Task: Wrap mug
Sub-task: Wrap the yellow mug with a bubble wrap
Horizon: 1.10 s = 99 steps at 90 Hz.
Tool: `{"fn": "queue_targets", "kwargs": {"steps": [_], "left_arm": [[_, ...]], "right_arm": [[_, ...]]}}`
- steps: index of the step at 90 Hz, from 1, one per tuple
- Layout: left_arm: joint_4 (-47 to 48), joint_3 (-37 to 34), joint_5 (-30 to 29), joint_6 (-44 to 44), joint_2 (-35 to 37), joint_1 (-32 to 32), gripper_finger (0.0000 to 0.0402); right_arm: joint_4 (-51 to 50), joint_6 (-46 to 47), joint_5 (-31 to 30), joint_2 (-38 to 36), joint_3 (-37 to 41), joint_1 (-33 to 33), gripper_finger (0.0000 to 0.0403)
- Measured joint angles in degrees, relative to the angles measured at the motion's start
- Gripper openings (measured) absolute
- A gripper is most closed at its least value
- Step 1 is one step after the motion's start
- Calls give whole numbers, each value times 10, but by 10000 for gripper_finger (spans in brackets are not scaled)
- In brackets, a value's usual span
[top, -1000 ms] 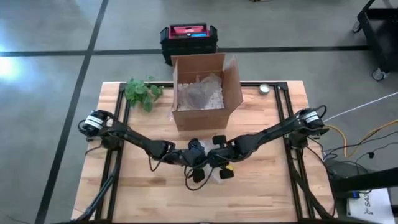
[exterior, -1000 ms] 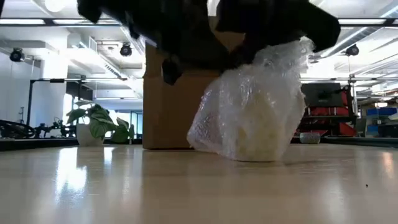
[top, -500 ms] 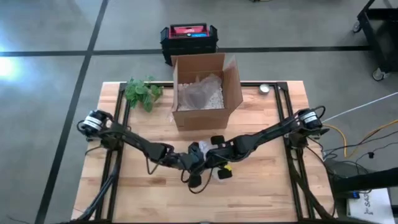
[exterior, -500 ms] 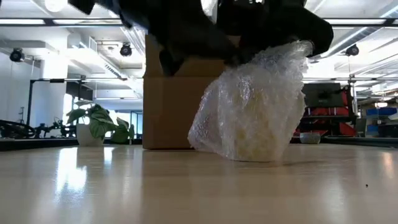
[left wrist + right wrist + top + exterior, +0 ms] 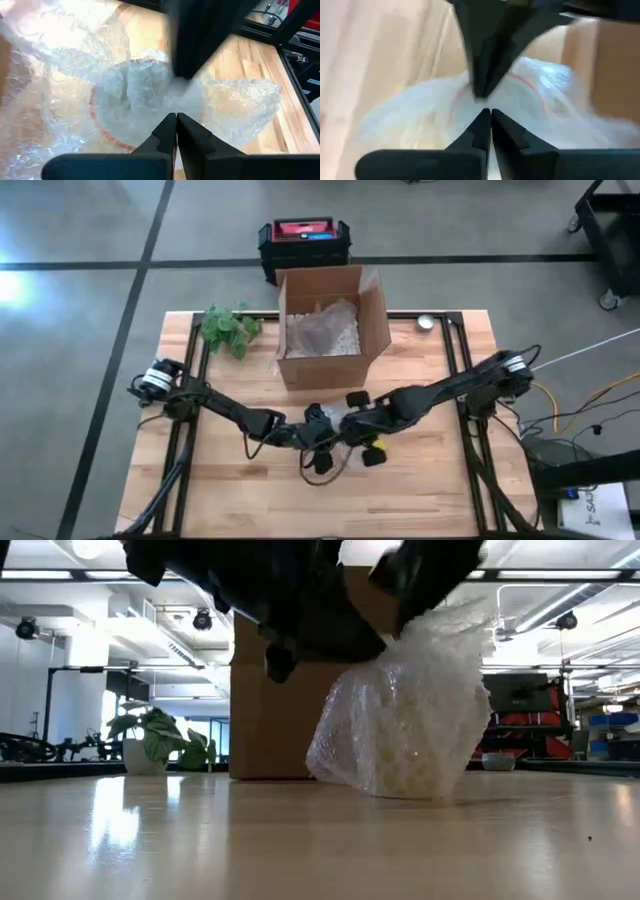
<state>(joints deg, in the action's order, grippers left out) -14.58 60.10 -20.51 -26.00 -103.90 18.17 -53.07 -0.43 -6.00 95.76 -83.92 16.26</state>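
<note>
Butcher-block table (image 5: pixel 230 490) with a black frame, an open cardboard box (image 5: pixel 330 330) standing at its back edge and a small green plant (image 5: pixel 228 327) off to the box's side. Just in front of the box the two arms meet over the mug (image 5: pixel 410 755) — a pale shape swaddled in clear bubble wrap (image 5: pixel 400 730), sitting on the wood. The left gripper (image 5: pixel 176 120) is pinched closed on the wrap at the top of the bundle, and the right gripper (image 5: pixel 486 116) is clenched on it too, from the opposite side — fingertips nearly meeting above the mug.
</note>
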Motion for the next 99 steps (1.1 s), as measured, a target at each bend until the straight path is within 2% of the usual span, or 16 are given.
{"fn": "queue_targets", "kwargs": {"steps": [6, 20, 33, 39, 50, 59, 69, 99], "left_arm": [[0, 0, 2, 0, 0, 0, 0], [-4, 0, 4, 0, 0, 0, 0], [-9, -1, 16, 0, 0, -1, 0], [-11, -1, 18, 0, -1, -1, 0], [-11, -1, 19, 0, -1, -1, 0], [-13, -1, 20, 0, -1, -1, 0], [-15, -1, 20, 2, -1, -1, 0], [-13, -1, 25, 2, -1, 0, 0]], "right_arm": [[-4, -12, -20, -19, 2, -8, 0], [-9, -34, -140, -60, 35, -42, 0], [5, -41, -144, -61, 92, -97, 0], [44, -42, -109, -64, 120, -124, 0], [167, -47, 10, -63, 173, -152, 0], [259, -41, 43, -63, 198, -149, 0], [276, -39, 92, -60, 207, -134, 0], [262, -10, 95, -65, 197, -54, 0]]}}
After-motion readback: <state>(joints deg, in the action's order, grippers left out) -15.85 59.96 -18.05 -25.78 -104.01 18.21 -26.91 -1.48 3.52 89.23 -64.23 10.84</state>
